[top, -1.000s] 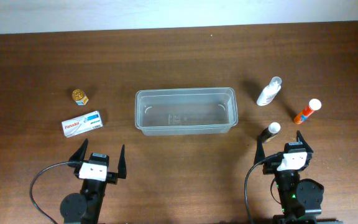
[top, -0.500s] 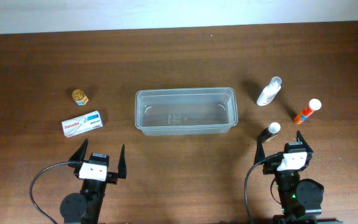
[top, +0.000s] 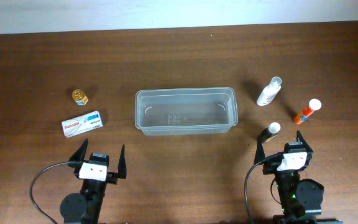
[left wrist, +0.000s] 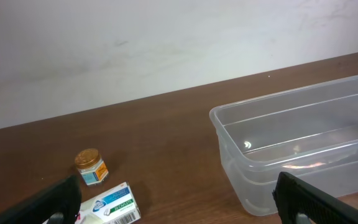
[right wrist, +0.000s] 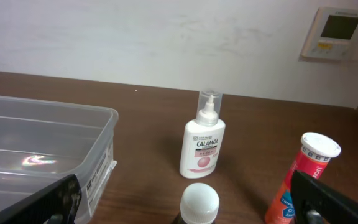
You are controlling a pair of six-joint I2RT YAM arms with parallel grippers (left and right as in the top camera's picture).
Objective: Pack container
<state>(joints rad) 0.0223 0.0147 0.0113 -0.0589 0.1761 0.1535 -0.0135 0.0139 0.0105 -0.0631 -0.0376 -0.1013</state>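
The clear plastic container (top: 186, 111) stands empty at the table's middle; it also shows in the left wrist view (left wrist: 303, 143) and the right wrist view (right wrist: 36, 149). A white medicine box (top: 82, 124) (left wrist: 107, 205) and a small gold-lidded jar (top: 80, 96) (left wrist: 91, 167) lie to its left. A white calamine bottle (top: 269, 92) (right wrist: 202, 144), an orange tube (top: 307, 111) (right wrist: 300, 177) and a dark white-capped bottle (top: 270, 130) (right wrist: 199, 204) lie to its right. My left gripper (top: 99, 158) (left wrist: 179, 214) is open near the front edge. My right gripper (top: 283, 144) (right wrist: 188, 214) is open, just in front of the dark bottle.
A white wall runs behind the brown wooden table (top: 179, 56). A wall thermostat (right wrist: 339, 32) shows in the right wrist view. Black cables loop beside each arm base at the front edge.
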